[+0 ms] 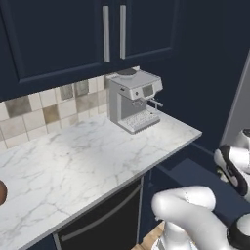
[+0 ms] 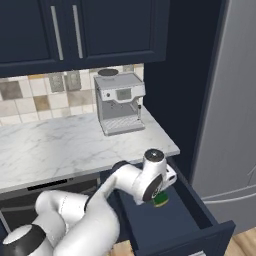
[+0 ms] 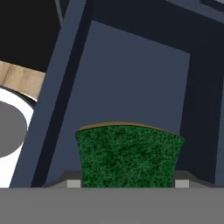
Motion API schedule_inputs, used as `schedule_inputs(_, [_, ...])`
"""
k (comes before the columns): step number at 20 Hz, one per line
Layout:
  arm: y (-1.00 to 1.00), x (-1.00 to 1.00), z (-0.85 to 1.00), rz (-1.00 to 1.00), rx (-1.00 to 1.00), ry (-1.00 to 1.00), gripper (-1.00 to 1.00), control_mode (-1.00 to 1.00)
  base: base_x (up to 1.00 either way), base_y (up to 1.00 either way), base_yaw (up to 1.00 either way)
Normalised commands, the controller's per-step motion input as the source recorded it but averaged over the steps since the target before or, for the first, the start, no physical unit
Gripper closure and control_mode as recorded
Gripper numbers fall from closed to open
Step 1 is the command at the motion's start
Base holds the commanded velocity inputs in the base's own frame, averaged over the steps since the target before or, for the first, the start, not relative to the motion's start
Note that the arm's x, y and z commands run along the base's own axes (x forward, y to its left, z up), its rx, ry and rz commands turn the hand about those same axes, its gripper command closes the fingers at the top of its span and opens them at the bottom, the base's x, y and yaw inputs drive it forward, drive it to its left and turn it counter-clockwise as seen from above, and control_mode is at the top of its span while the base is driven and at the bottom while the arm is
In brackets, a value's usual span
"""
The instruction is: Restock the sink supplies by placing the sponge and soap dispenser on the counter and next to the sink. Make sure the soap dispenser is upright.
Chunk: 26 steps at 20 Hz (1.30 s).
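Note:
The sponge (image 3: 129, 155), green on top with a thin yellow edge, fills the gap between my two fingertips; my gripper (image 3: 127, 183) is shut on it. In the right base view the sponge (image 2: 161, 200) hangs under my hand (image 2: 158, 192), over the floor of the open dark blue drawer (image 2: 170, 222). A sliver of the brownish soap dispenser (image 1: 1, 193) shows at the left edge of the white marble counter (image 1: 88, 161); its pose cannot be told. The sink is out of view.
A grey coffee machine (image 1: 133, 97) stands at the back right of the counter (image 2: 60, 145). Dark blue upper cabinets (image 1: 97, 34) hang above. A grey fridge (image 2: 230, 100) stands right of the drawer, whose walls (image 3: 65, 87) close in on both sides.

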Motion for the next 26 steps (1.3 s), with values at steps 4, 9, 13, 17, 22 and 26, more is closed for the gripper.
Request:
schedule_inputs(4, [0.75,-0.07,0.60,0.07,-0.05,-0.02,1.00,-1.00,0.00,0.00,0.00])
schedule_inputs(9, [0.65,-0.01,0.62,0.07,-0.02,0.00,1.00,-1.00,0.00,0.00,0.00])
schedule_inputs(13, [0.56,0.00,0.62,0.07,0.00,0.00,1.00,-1.00,0.00,0.00,0.00])
schedule_inputs(17, [0.55,0.01,0.38,0.07,0.00,0.00,1.00,-1.00,0.00,0.00,0.00])
schedule_inputs(22, [0.11,0.05,0.00,0.04,0.00,0.01,1.00,-1.00,0.00,0.00,0.00])
schedule_inputs(26, [0.12,-0.12,0.00,0.03,0.00,-0.05,1.00,1.00,-0.11,0.09,0.04])
